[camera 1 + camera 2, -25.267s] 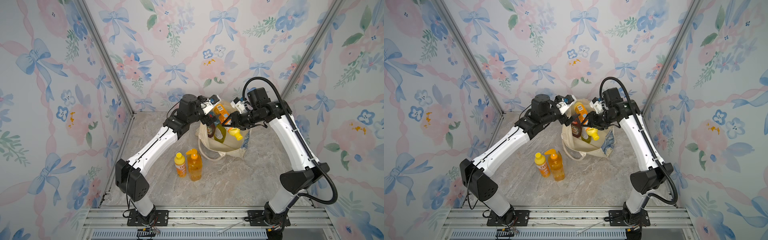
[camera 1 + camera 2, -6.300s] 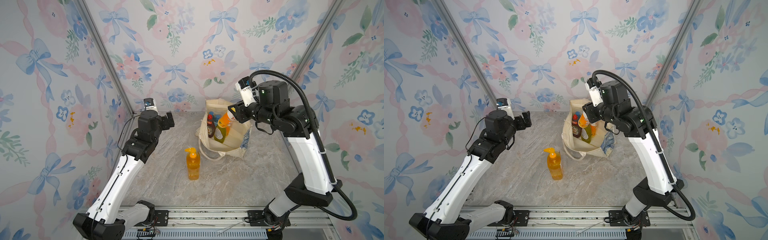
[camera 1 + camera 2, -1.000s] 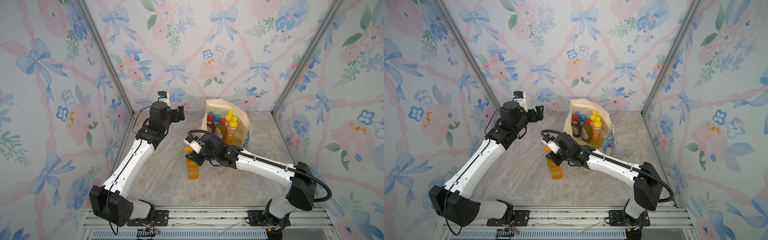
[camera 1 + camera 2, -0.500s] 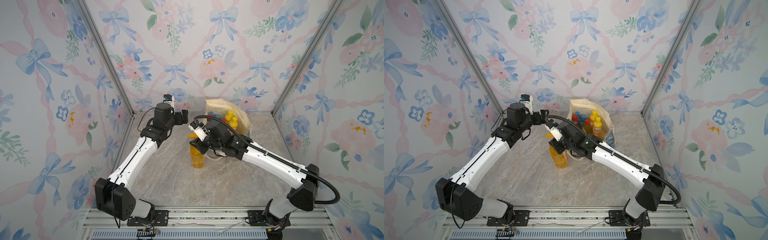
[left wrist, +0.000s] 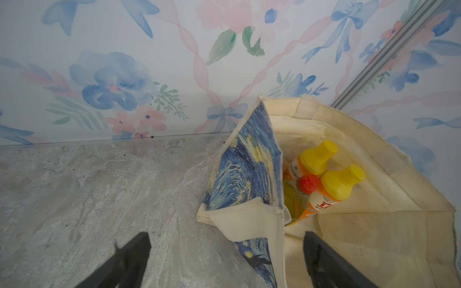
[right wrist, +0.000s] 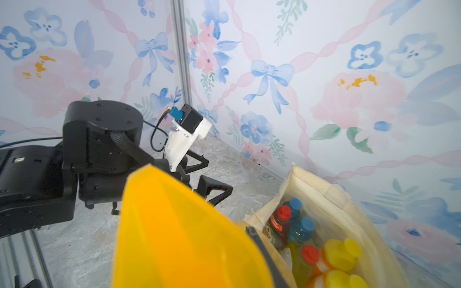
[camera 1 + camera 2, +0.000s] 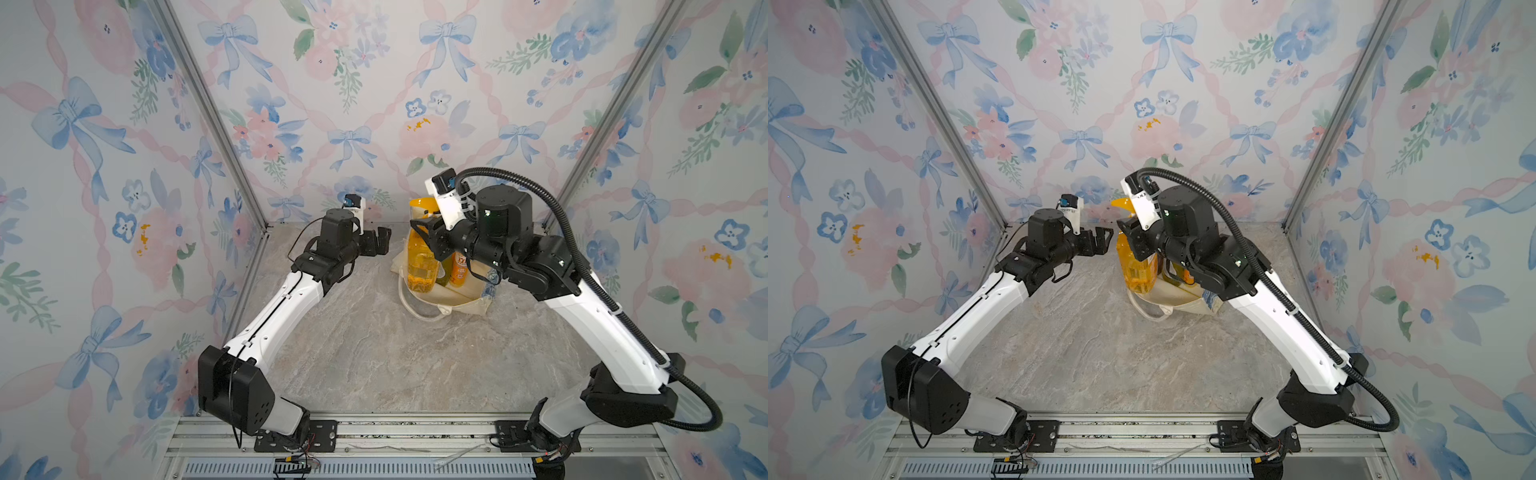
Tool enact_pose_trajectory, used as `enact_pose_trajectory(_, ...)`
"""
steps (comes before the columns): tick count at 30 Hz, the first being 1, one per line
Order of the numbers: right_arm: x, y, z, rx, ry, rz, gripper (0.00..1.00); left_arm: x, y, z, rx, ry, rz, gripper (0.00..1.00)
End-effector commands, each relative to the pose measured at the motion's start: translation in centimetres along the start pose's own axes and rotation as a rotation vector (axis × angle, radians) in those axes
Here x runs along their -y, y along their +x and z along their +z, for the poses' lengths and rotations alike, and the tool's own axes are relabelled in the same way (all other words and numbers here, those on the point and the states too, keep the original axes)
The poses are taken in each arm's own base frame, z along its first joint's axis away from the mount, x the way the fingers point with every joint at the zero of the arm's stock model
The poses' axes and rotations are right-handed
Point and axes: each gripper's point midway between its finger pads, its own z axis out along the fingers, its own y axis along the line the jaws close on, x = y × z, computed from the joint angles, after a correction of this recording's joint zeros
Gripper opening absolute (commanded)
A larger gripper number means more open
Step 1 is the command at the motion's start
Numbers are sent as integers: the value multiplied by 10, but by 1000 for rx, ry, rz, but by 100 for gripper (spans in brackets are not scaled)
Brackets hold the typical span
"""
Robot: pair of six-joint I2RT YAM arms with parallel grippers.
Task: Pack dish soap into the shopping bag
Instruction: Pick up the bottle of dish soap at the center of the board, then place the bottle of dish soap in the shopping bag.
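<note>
My right gripper [image 7: 430,241] clamps the orange pump soap bottle [image 7: 419,266], upright over the canvas tote [image 7: 457,307] left rim, probably not inside yet; mouth lies below-right. Left gripper [image 7: 377,245] spread wide, empty, beside.

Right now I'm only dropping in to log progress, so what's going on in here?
The right pincer holds an orange pump bottle of dish soap up off the table, next to the open mouth of the shopping bag, not yet inside. The left pincer hovers open and empty by the bag's rim. Several capped bottles already stand in the bag.
</note>
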Motion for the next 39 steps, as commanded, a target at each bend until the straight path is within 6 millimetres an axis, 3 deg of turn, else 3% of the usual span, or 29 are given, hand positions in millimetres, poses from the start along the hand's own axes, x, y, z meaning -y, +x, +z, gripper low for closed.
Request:
enact_pose_trajectory(1,32,-55,-32,164,116,12,0,22,23,8,-71,68,55,98)
enact_pose_trajectory(8,72,-39,-24,118,213,45,0,34,52,20,-146,108,69,98)
enact_pose_trajectory(19,123,22,0,15,313,136,0,61,86,33,-261,224,111,87)
enact_pose_trajectory(28,148,69,5,-99,386,120,0,74,101,35,-315,298,128,48)
enact_pose_trajectory(39,179,110,0,-136,437,118,0,92,87,36,-289,327,119,0)
